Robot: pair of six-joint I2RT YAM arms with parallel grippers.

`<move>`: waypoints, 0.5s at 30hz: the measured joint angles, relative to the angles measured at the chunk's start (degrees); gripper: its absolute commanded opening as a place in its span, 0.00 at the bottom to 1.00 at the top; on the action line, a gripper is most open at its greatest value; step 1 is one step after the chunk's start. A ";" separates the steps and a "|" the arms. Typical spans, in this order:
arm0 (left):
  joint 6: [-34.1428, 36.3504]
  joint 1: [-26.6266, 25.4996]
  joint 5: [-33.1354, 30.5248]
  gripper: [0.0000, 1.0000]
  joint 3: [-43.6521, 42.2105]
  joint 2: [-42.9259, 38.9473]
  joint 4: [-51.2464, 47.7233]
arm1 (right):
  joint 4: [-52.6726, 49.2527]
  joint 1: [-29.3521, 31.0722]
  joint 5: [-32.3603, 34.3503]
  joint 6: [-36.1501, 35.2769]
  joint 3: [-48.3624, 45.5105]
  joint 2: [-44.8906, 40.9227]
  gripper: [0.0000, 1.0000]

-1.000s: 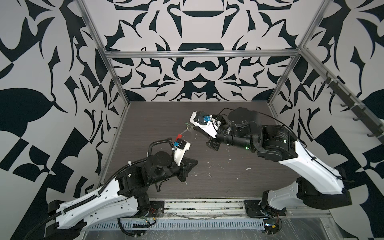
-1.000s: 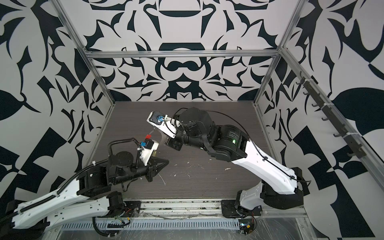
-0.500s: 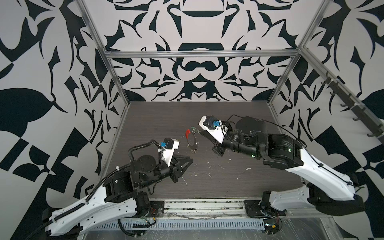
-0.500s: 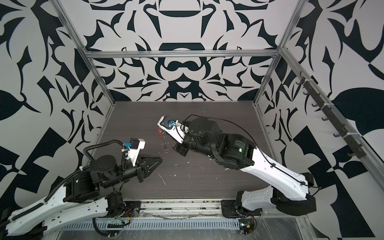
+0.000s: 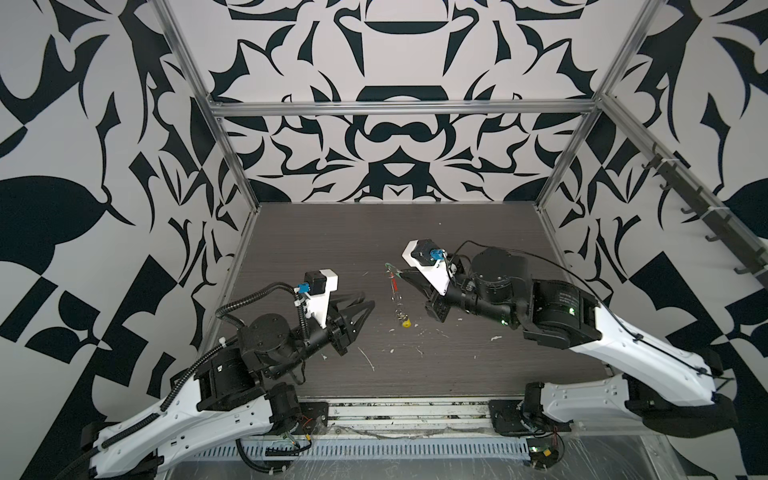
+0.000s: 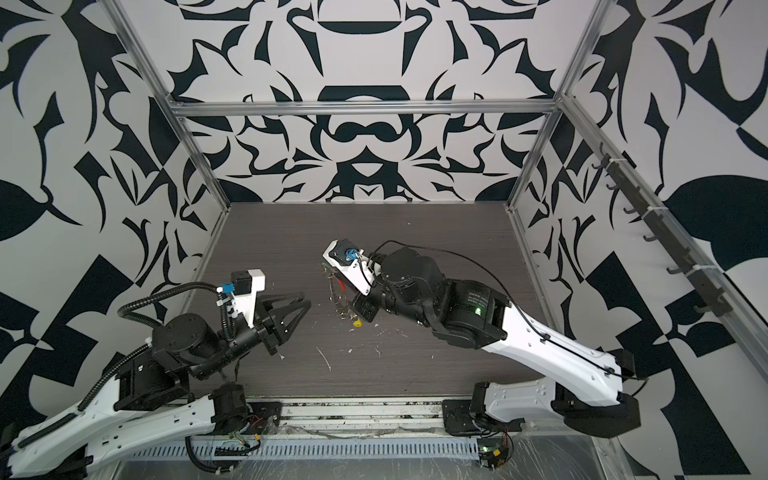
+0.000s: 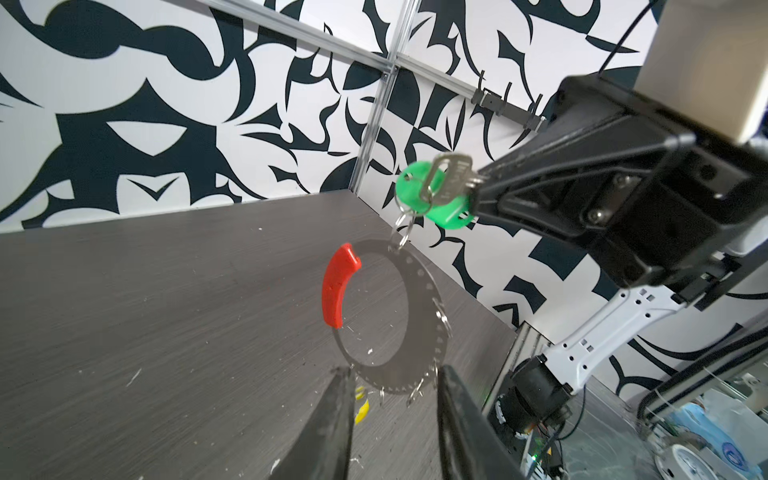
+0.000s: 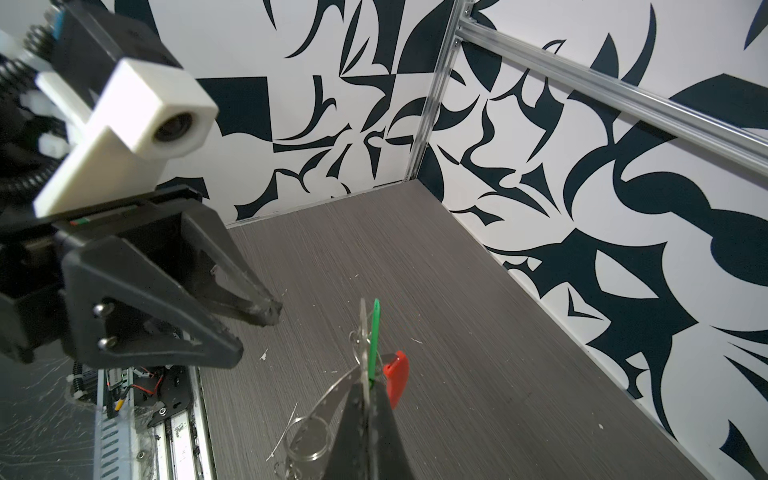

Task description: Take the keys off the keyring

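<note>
The right gripper [image 7: 478, 195] is pinching the green-tagged key [image 7: 451, 176] tight, with the keyring [image 7: 424, 324] dangling beneath it. The left gripper [image 5: 368, 300] is hovering partly open and empty, near the keyring's left.

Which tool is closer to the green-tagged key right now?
Right. The right tool is clamped on the green-tagged key, with the keyring hanging below it. The left tool is open and empty, off to the left, clear of both.

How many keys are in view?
2. Green-tagged key pinched in the right gripper, atop the ring; yellow-tagged key at the ring's low end, well above the table. More may be hidden.
</note>
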 measured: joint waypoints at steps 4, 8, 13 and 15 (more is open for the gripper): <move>2.75 0.00 -0.20 0.40 -1.16 0.52 3.74 | 1.09 0.39 0.00 1.20 -1.60 -1.14 0.00; 5.07 0.00 0.04 0.43 -1.75 2.51 6.80 | 2.43 0.92 0.00 2.14 -2.64 -2.14 0.00; 7.67 0.00 0.20 0.46 -1.75 5.25 9.66 | 3.34 1.49 0.02 2.75 -3.32 -2.62 0.00; 8.70 0.00 0.17 0.47 -1.75 5.99 10.32 | 3.61 1.64 0.00 2.80 -3.58 -2.69 0.00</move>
